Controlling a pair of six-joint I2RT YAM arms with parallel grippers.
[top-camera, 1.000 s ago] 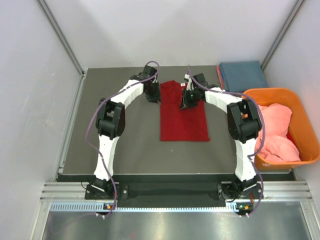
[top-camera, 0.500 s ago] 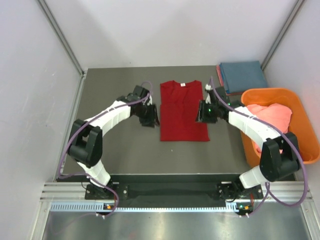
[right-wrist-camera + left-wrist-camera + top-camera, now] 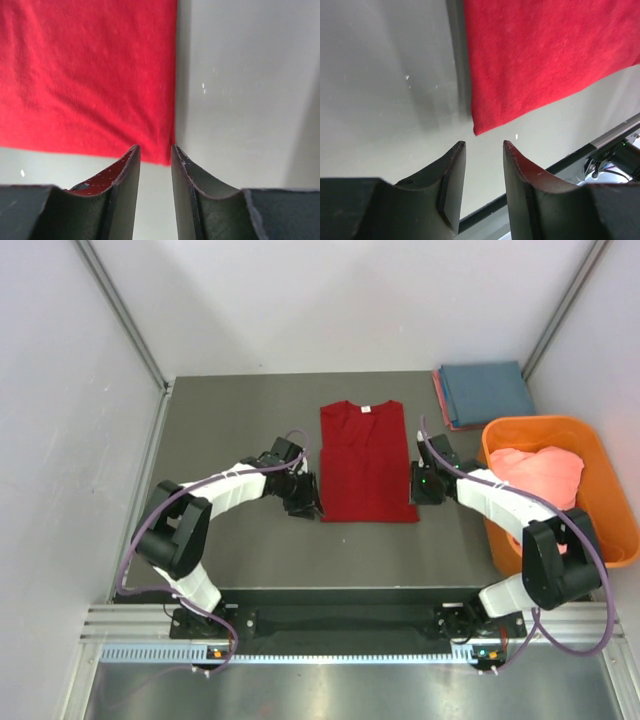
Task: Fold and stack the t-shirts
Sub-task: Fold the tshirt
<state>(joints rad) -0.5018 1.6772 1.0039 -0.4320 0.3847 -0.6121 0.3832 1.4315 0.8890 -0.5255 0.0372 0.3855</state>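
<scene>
A deep red t-shirt point(image 3: 365, 460) lies flat on the grey table as a narrow rectangle, its white neck label at the far end. My left gripper point(image 3: 308, 502) is open and empty beside the shirt's near left corner point(image 3: 476, 131). My right gripper point(image 3: 419, 492) is open and empty beside its near right corner point(image 3: 167, 159). A folded blue t-shirt point(image 3: 487, 392) lies at the back right over a salmon-pink folded one point(image 3: 440, 398). A salmon-pink t-shirt point(image 3: 545, 480) lies crumpled in the orange tub point(image 3: 597, 472).
The orange tub stands at the table's right edge, close to the right arm. Grey walls close in the left, back and right. The table's front edge point(image 3: 570, 160) and a metal rail lie just below the shirt's near hem.
Both grippers have moved from the shirt's far end down along its sides to the near corners. The shirt's collar end is now uncovered and lies flat.
</scene>
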